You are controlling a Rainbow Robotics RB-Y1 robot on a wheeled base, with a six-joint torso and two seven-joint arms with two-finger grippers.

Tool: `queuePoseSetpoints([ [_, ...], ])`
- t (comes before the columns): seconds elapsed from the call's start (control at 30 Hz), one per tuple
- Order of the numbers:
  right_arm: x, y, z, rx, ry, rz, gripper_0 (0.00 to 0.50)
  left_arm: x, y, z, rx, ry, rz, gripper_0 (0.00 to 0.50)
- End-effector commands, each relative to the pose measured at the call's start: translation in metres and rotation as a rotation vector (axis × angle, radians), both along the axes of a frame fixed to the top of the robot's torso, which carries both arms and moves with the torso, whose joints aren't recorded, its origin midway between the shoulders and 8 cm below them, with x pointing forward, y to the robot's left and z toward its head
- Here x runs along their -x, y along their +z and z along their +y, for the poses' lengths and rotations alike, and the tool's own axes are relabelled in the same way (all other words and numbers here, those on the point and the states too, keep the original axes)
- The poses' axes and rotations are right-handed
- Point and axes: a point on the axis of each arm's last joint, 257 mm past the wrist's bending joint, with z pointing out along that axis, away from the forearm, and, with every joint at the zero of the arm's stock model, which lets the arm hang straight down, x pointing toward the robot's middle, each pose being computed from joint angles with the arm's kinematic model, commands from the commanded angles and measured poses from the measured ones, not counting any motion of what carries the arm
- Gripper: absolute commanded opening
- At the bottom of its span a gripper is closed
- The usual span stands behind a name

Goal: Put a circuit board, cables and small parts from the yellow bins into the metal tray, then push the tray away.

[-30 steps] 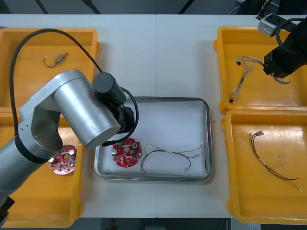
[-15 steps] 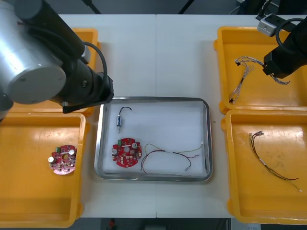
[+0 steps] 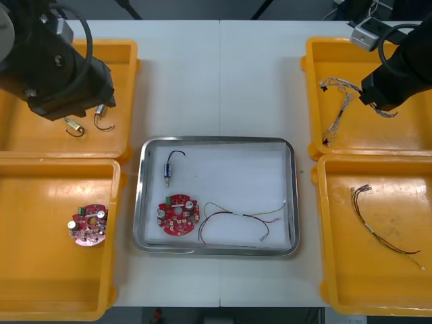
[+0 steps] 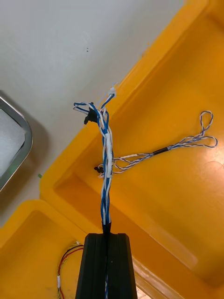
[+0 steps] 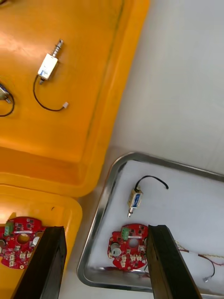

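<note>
The metal tray (image 3: 216, 140), white inside, holds a round red circuit board (image 3: 179, 216), a small metal part (image 3: 168, 169) with a black wire and a red and yellow cable (image 3: 243, 219). My right gripper (image 4: 106, 230) is shut on a twisted blue and white cable (image 4: 107, 163), which hangs lifted over the far right yellow bin (image 3: 412, 138). In the front view the right gripper (image 3: 378, 100) hovers above that bin. My left gripper (image 5: 105, 229) stands open with nothing between its fingers, high above the tray's left rim (image 5: 100, 219); the left arm (image 3: 54, 67) is over the far left bin.
Another blue and white cable (image 3: 336, 120) lies in the far right bin. The near right bin holds a thin cable (image 3: 378, 226). A second circuit board (image 3: 88, 225) lies in the near left bin. Small metal parts (image 3: 101, 119) rest in the far left bin (image 3: 128, 101).
My left arm drew back from the tray to above the far left bin, leaving the small metal part in the tray. My right gripper shifted slightly left with the cable.
</note>
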Motion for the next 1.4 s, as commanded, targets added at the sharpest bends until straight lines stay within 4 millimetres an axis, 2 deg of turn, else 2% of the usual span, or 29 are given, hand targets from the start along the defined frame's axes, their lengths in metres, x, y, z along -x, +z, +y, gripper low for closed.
queuePoseSetpoints([
  [0.03, 0.010, -0.005, 0.031, -0.002, 0.054, -0.005, 0.000, -0.015, 0.044, 0.032, -0.036, 0.008, -0.071, 0.500],
  [0.3, 0.025, -0.018, 0.074, 0.015, 0.176, -0.022, 0.000, -0.027, 0.065, 0.074, -0.085, 0.008, -0.061, 0.500],
  [0.53, 0.039, -0.034, 0.108, 0.035, 0.301, -0.031, 0.000, -0.041, 0.074, 0.096, -0.089, 0.011, -0.072, 0.500],
  [0.73, 0.051, -0.052, 0.142, 0.106, 0.507, -0.057, 0.000, -0.051, 0.072, 0.113, -0.099, 0.009, -0.068, 0.500],
  [1.03, 0.067, -0.091, 0.183, 0.197, 0.801, -0.077, 0.000, -0.065, 0.066, 0.136, -0.082, 0.064, -0.070, 0.500],
  [1.17, 0.070, -0.106, 0.196, 0.187, 0.826, -0.063, 0.000, -0.071, 0.063, 0.146, -0.082, 0.086, -0.072, 0.500],
  [1.4, 0.055, -0.131, 0.212, 0.207, 0.831, -0.060, 0.000, -0.080, 0.059, 0.160, -0.060, 0.125, -0.076, 0.500],
])
